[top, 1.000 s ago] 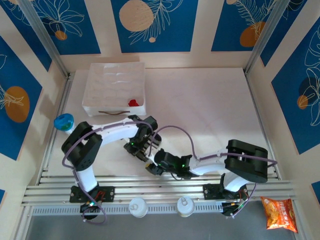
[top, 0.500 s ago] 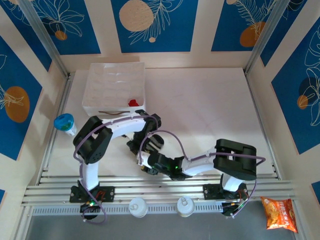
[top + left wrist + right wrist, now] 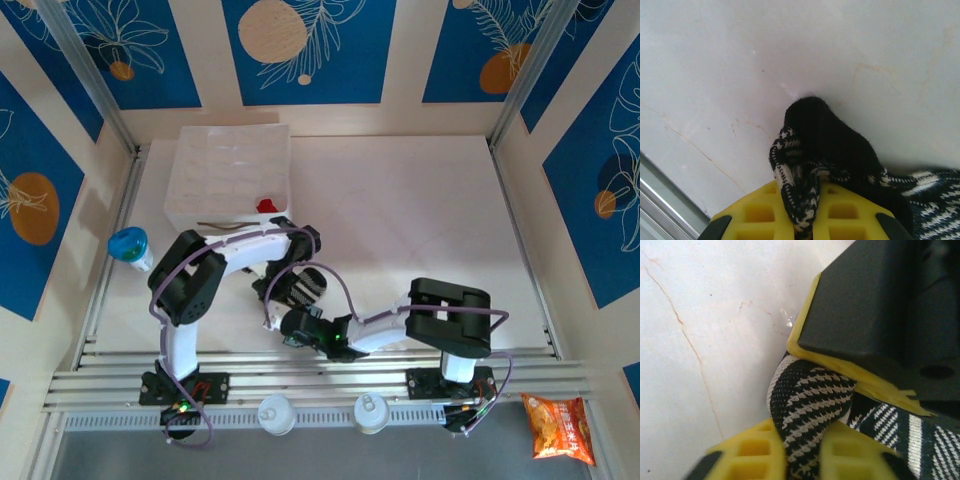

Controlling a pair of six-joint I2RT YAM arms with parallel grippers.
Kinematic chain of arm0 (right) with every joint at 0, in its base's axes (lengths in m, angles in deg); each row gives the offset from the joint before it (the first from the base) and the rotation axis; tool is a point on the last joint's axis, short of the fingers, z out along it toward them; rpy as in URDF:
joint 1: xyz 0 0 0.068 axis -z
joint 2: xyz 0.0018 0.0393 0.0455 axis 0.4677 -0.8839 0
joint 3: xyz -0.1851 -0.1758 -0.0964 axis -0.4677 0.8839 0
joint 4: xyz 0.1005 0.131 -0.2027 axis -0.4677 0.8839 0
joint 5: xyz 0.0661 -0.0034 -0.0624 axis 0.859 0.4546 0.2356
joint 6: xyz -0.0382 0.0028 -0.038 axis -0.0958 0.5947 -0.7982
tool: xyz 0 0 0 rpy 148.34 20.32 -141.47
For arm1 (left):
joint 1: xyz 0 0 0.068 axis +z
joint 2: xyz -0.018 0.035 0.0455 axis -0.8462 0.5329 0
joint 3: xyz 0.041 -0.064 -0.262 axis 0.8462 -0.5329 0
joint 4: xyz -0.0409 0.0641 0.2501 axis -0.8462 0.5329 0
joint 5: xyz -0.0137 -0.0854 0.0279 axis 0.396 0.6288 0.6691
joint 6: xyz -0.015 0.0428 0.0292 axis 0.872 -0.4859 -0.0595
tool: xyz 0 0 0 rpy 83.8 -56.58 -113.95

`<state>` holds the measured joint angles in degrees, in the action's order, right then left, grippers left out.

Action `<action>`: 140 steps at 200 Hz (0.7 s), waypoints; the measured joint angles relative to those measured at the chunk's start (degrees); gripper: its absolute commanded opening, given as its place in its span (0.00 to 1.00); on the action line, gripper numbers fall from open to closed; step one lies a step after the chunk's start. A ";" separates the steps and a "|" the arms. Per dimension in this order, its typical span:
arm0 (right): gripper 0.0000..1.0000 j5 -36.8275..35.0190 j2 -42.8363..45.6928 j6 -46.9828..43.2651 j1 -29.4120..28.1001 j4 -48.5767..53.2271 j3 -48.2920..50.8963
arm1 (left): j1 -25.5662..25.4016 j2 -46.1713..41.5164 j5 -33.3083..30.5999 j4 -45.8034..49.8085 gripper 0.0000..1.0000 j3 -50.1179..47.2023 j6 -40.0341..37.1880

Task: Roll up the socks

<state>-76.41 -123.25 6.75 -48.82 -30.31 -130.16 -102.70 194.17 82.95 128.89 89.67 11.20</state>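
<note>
The black and grey striped sock (image 3: 306, 285) lies bunched on the white table just in front of the arms. My left gripper (image 3: 283, 288) is shut on a fold of the striped sock (image 3: 812, 145), pinched between its yellow fingers (image 3: 765, 210). From the near side my right gripper (image 3: 291, 322) is shut on another fold of the striped sock (image 3: 807, 395), close under the left gripper's black body (image 3: 875, 310). The small red sock (image 3: 266, 206) sits in the front right corner of the white moulded tray (image 3: 215, 160).
A blue-capped bottle (image 3: 128, 245) stands at the table's left edge. Metal rails (image 3: 320, 375) run along the near edge, with two white caps (image 3: 276, 412) below them. An orange snack bag (image 3: 558, 428) lies at the bottom right. Open table stretches to the right (image 3: 420, 210).
My right gripper has slid left to the striped sock and closed on it. The left gripper kept its hold and shifted slightly towards the sock.
</note>
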 measured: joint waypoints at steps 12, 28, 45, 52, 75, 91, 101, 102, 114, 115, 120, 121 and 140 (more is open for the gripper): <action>0.00 -0.57 -0.22 1.84 -0.20 0.70 -0.48 | 0.26 -0.13 -0.17 -0.07 0.17 -0.04 0.00; 0.00 -1.07 -0.35 4.48 -0.31 0.79 -0.46 | 0.33 -1.73 -0.15 -1.62 0.58 -1.40 -0.26; 0.00 -1.33 -0.35 8.72 -0.31 -0.48 0.46 | 0.81 -5.73 0.42 -5.49 0.82 -4.90 0.09; 0.00 -1.31 -0.28 10.47 -0.31 -1.75 1.25 | 1.14 -7.89 0.46 -7.13 0.84 -6.43 0.37; 0.00 -0.55 0.52 16.72 -0.09 -7.13 5.25 | 2.40 -13.84 0.00 -12.41 0.92 -9.16 -0.57; 0.00 0.09 1.09 21.07 0.31 -10.88 7.89 | 3.48 -18.62 -0.96 -17.35 0.92 -11.65 -1.44; 0.00 0.42 1.20 23.85 0.46 -13.18 9.33 | 4.02 -21.46 -1.31 -20.68 0.91 -13.88 -2.05; 0.00 0.44 1.20 24.04 0.46 -13.38 9.42 | 4.11 -21.86 -1.31 -21.16 0.90 -14.23 -2.16; 0.00 0.70 1.11 27.08 0.61 -15.87 10.67 | 4.61 -24.52 -1.49 -25.05 0.84 -17.14 -3.41; 0.00 0.70 1.09 27.28 0.61 -16.02 10.73 | 4.66 -24.79 -1.49 -25.46 0.84 -17.49 -3.37; 0.00 0.90 1.01 28.57 0.61 -17.00 11.23 | 4.79 -25.53 -1.49 -26.99 0.81 -18.62 -4.26; 0.00 0.92 0.98 28.76 0.63 -17.16 11.32 | 4.79 -25.64 -1.49 -27.28 0.81 -18.80 -4.28; 0.00 1.49 0.07 33.14 0.85 -21.53 13.18 | 4.94 -26.62 -0.66 -32.24 0.67 -22.03 -8.13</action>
<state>-74.92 -123.19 39.88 -47.97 -51.84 -116.98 -97.76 167.55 82.29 96.65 67.64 3.07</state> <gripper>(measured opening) 0.098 0.749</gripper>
